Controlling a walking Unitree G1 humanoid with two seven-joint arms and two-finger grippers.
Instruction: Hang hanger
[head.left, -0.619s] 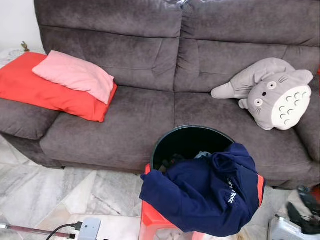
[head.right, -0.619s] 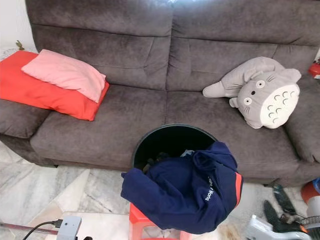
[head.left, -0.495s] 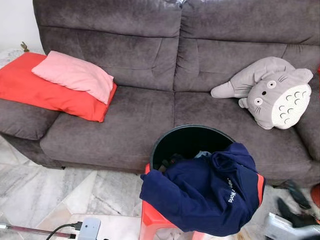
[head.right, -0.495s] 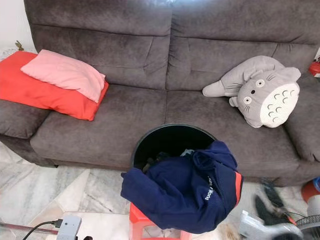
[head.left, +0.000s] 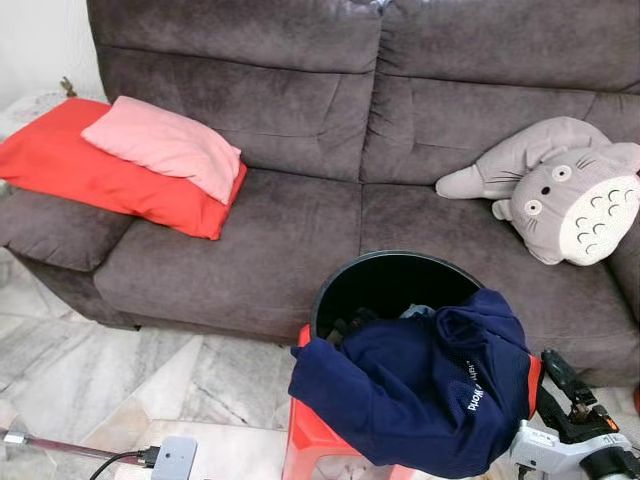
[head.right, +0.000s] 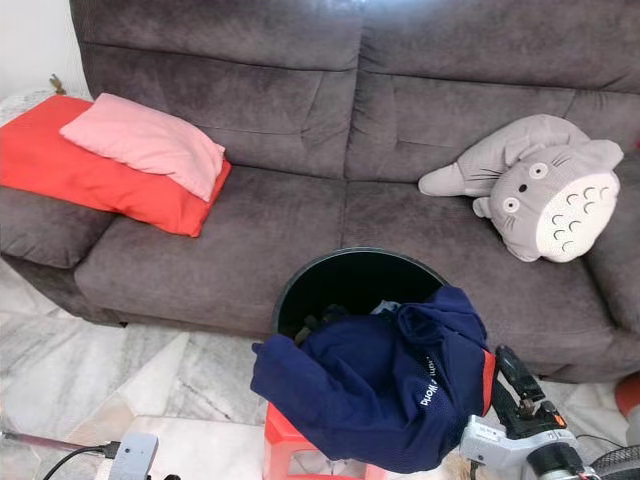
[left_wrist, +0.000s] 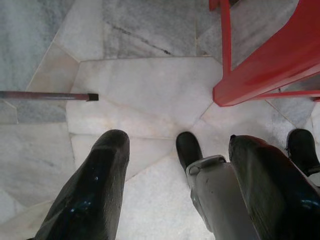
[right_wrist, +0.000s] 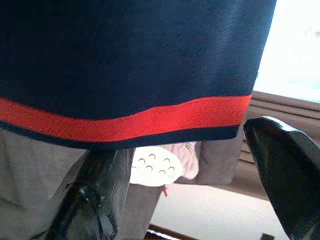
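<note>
From the head views, a navy garment (head.left: 420, 385) drapes over the rim of a black bin (head.left: 385, 285) set on a red stool (head.left: 310, 440) before the sofa (head.left: 300, 200); the right gripper (head.right: 515, 385) rises beside its hem, likely to take it. No hanger can be made out.

Right wrist view: its fingers (right_wrist: 282, 170) spread open, empty, facing the red-striped hem.

Left wrist view: the left gripper (left_wrist: 175, 195) hangs idle above the floor (left_wrist: 140, 95), fingers apart.

Navy garment (head.right: 385, 395) draped over black bin (head.right: 340, 285); right claw (head.right: 512, 385) just beside it.
</note>
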